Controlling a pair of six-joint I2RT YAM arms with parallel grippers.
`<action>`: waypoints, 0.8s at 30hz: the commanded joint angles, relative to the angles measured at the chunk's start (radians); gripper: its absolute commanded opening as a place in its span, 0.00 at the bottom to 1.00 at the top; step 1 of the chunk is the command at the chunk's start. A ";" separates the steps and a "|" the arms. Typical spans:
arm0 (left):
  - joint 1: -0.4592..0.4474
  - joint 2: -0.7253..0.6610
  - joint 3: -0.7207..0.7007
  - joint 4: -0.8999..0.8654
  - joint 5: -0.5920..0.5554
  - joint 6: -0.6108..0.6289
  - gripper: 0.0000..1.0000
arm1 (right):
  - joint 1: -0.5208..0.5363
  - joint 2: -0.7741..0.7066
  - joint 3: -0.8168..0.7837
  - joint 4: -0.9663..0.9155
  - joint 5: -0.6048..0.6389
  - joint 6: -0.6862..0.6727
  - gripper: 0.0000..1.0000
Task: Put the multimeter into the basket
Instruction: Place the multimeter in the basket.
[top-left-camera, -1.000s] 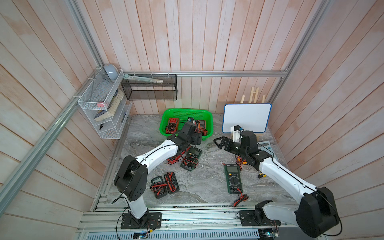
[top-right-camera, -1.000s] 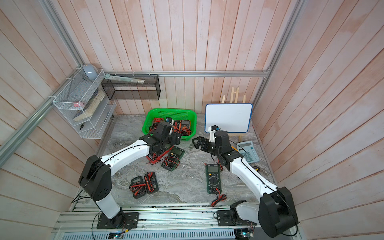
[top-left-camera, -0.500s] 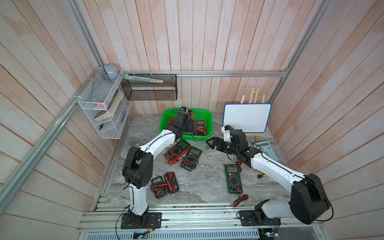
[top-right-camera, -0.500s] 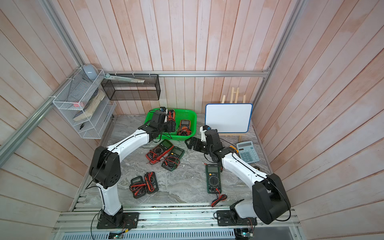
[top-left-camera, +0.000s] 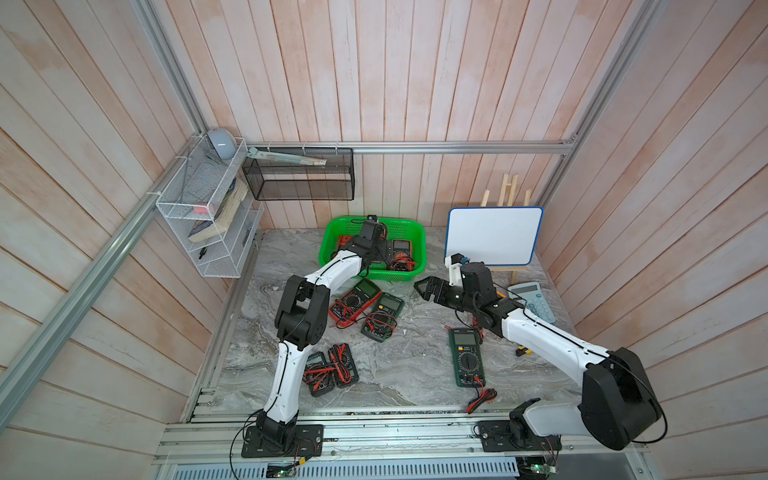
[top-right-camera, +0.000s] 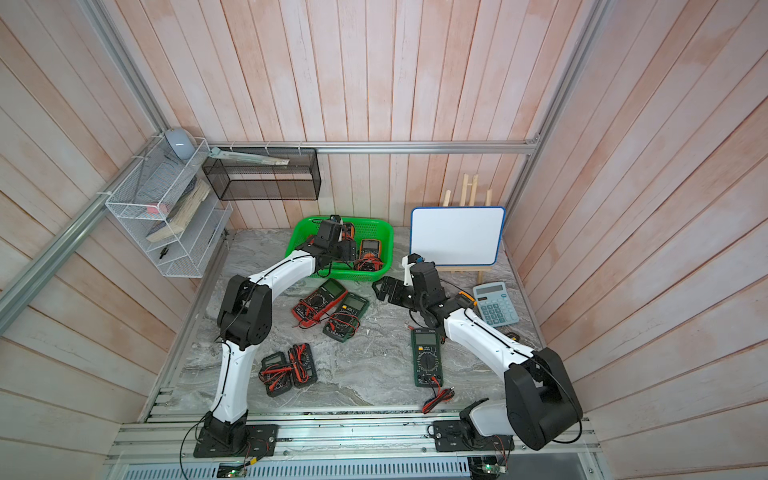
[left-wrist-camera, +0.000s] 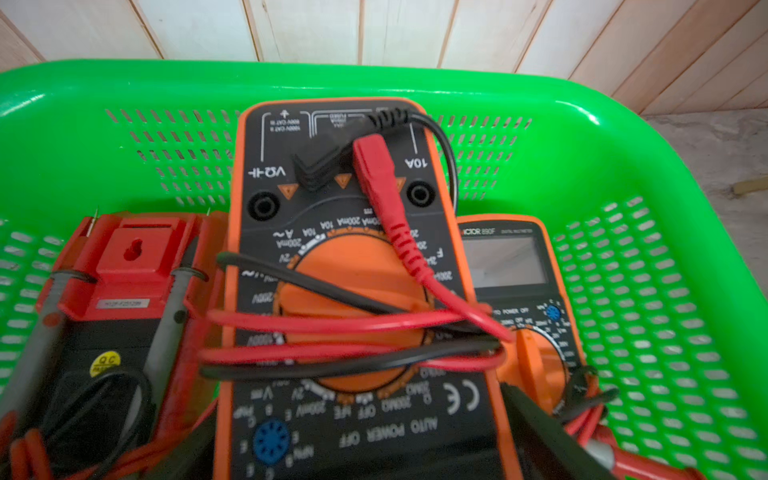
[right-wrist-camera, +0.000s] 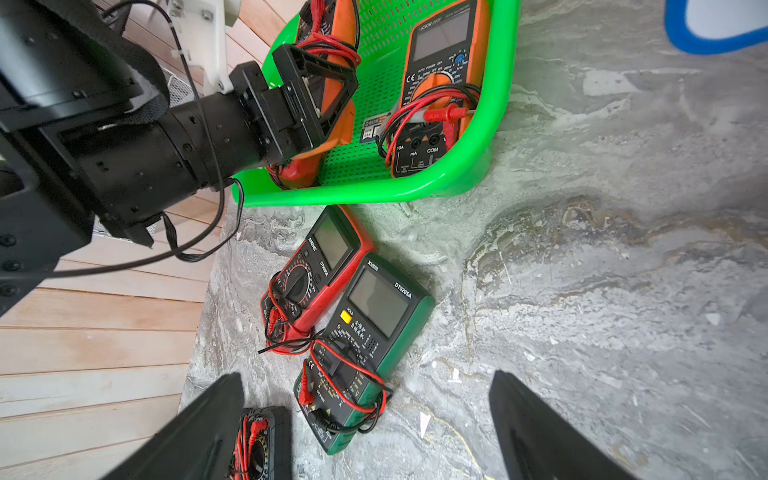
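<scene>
Over the green basket (top-left-camera: 419, 245) (top-right-camera: 388, 242), which sits on the marble counter (top-left-camera: 407, 374) against the wooden wall, the left claw (top-left-camera: 383, 249) (top-right-camera: 347, 249) pinches an orange multimeter (left-wrist-camera: 353, 291) (right-wrist-camera: 351, 20) across its width. Its fingers (left-wrist-camera: 536, 428) stand wide on either side of the case. Red and black leads are wound round the meter's dial. In the right wrist view it is tilted, inside the basket's rim (right-wrist-camera: 415, 187). I cannot tell whether its lower end touches the basket floor.

Two more meters lie in the basket. A second orange multimeter (left-wrist-camera: 511, 266) (right-wrist-camera: 440, 62) (top-left-camera: 401, 249) lies face up towards the right arm's side. A red-cased meter (left-wrist-camera: 124, 291) lies face down on the left arm's side. The held meter is between them.

Just off the basket's front corner on the right arm's side, the right claw (top-left-camera: 422, 287) (top-right-camera: 380, 289) (right-wrist-camera: 368, 376) hangs above the counter. Its jaws are spread wide and nothing is between them.

Just in front of the basket, a red multimeter (top-left-camera: 353, 299) (top-right-camera: 318, 299) (right-wrist-camera: 320, 270) and a green multimeter (top-left-camera: 382, 318) (top-right-camera: 345, 318) (right-wrist-camera: 365, 332) lie side by side, touching, with their leads tangled. Farther in front, towards the right arm, lies a dark green multimeter (top-left-camera: 466, 357) (top-right-camera: 428, 357) with its leads trailing. Well in front of the basket, by the left arm, lie two small black meters (top-left-camera: 328, 370) (top-right-camera: 289, 370). A whiteboard (top-left-camera: 494, 237) (top-right-camera: 457, 237) stands just beside the basket on the right arm's side. A calculator (top-left-camera: 534, 301) (top-right-camera: 495, 303) lies beyond it.
</scene>
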 joint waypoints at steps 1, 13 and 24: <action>0.008 0.017 0.063 0.031 0.012 0.016 0.00 | 0.006 -0.019 -0.015 0.008 0.022 0.008 0.98; 0.008 0.040 0.007 0.022 0.055 -0.005 0.39 | 0.005 -0.002 -0.024 0.015 0.022 0.018 0.98; 0.008 0.100 0.076 -0.038 0.072 -0.008 0.94 | 0.005 -0.005 -0.029 0.011 0.031 0.028 0.98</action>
